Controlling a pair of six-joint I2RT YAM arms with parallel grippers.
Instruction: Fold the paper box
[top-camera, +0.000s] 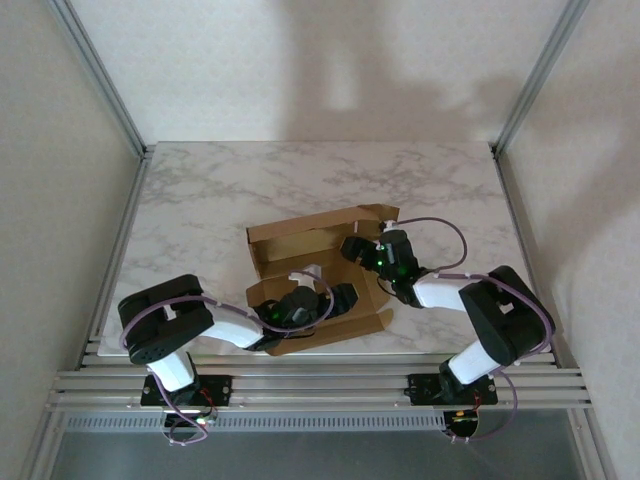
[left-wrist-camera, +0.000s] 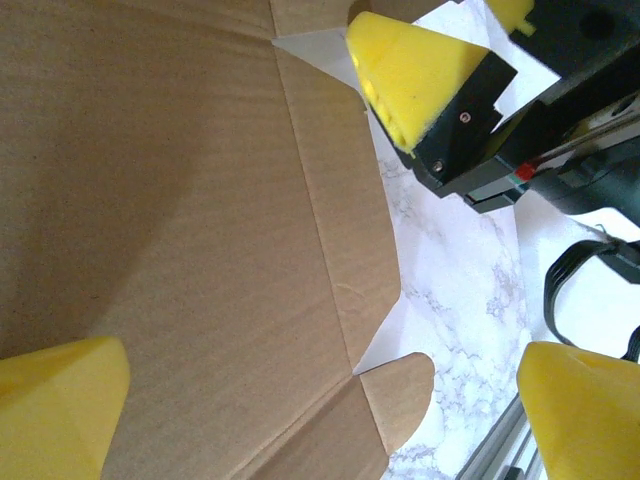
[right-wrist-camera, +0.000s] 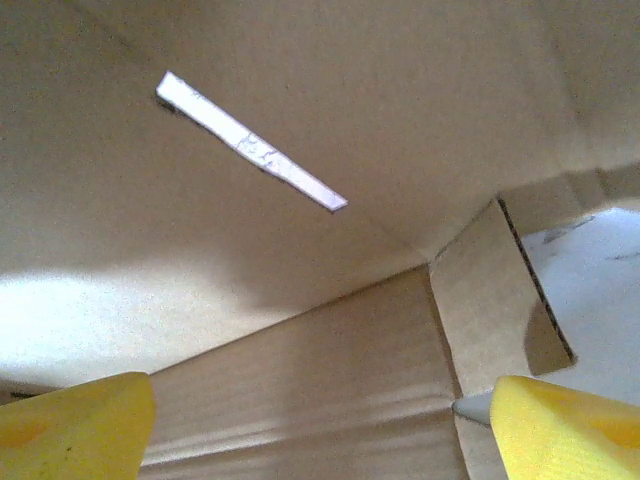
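The paper box (top-camera: 300, 245) sits at the middle of the marble table (top-camera: 200, 200), half formed. Its long axis runs left to right across the top view and climbs a little toward the right. The back wall stands up, and the near flap lies flat toward the bottom of the frame.

My left claw (top-camera: 345, 297) reaches in from the lower left over the near half of the box, pointing right. Its jaws are spread as wide as they go and hold nothing. In its wrist view one fingertip hangs over the cardboard floor at lower left and the other over bare marble at lower right. The creased side panel and its rounded tab (left-wrist-camera: 405, 390) lie between them.

My right claw (top-camera: 355, 248) is at the upper right corner of the box. Its jaws are also wide apart and grip nothing. Its camera looks at the inside of a wall with a narrow slot (right-wrist-camera: 250, 140) in the upper left.

I judge that the right-end side panel comes next. It lies just ahead of my left claw and just below my right one, so both are close enough to lift it.
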